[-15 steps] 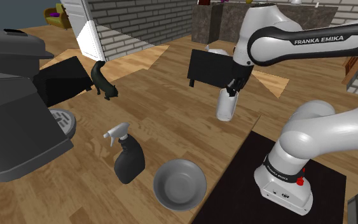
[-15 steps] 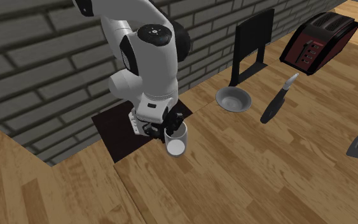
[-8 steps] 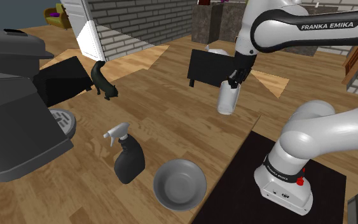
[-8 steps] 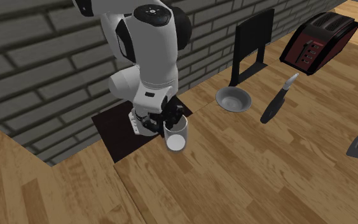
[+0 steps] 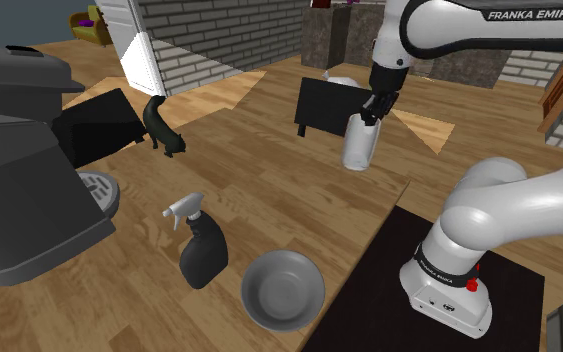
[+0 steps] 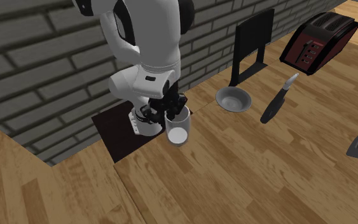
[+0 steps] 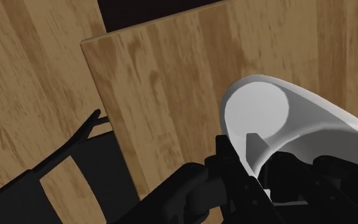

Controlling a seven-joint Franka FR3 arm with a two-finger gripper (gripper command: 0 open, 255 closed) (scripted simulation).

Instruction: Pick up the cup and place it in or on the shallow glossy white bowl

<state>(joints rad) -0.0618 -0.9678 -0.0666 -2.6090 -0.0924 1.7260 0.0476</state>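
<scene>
A white cup (image 5: 359,149) hangs in the air over the wooden table's far edge, tilted a little. My black gripper (image 5: 371,111) is shut on its rim from above. From the second exterior view the cup (image 6: 179,131) hangs below the gripper (image 6: 172,112), in front of the stand. In the wrist view one finger reaches inside the cup (image 7: 279,124) and the gripper (image 7: 260,173) clasps its wall. The shallow bowl (image 5: 282,291) looks grey and rests on the table near the front edge, well apart from the cup; it is also visible as the bowl (image 6: 233,99) in the second exterior view.
A dark spray bottle (image 5: 202,250) lies just beside the bowl. A large coffee machine (image 5: 19,170) fills the shoulder view's left. A black chair (image 5: 331,107) stands behind the cup. A red-black toaster (image 6: 314,41) sits past the spray bottle (image 6: 276,105).
The arm has lifted the cup higher above the table and carried it slightly to the right in both exterior views. The grip on the cup is unchanged.
</scene>
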